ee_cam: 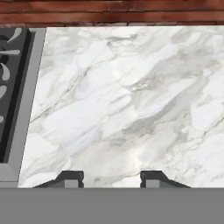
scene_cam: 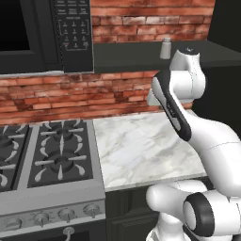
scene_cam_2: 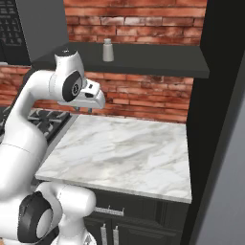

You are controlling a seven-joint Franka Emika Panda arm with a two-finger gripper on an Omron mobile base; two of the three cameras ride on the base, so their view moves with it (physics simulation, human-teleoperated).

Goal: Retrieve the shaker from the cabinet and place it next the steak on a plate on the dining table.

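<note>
**Operator:** Shaker first: where do you have it?

**Spotter:** Your small light-grey cylindrical shaker (scene_cam: 165, 48) with the domed silvery top stands upright on the flat black shelf of the dark charcoal cabinet (scene_cam_2: 143, 61), near the shelf's front edge and toward its left end in the right base view. Red brick wall (scene_cam_2: 139, 21) rises behind it. Nothing touches it.

**Operator:** And the hand?

**Spotter:** Your white arm's two-finger gripper (scene_cam_2: 84, 110) hangs below the shelf and well apart from the shaker, pointing down over the short white grey-veined marble counter (scene_cam_2: 124, 153). It sits above the counter's back left corner, near the brick. In the hand view the two dark fingertips (ee_cam: 70, 178) show bare marble between them. The jaws are wide open and grasp nothing.

**Operator:** What else is around you?

**Spotter:** The grey-knobbed gas stove (scene_cam: 47, 160) with black grates butts against the counter's left edge. Above the stove, the black microwave with a keypad (scene_cam: 70, 28) hangs just beside the shelf's left end. Black cabinet doors with silver handles (scene_cam_2: 109, 234) sit under the counter's front edge.
</note>
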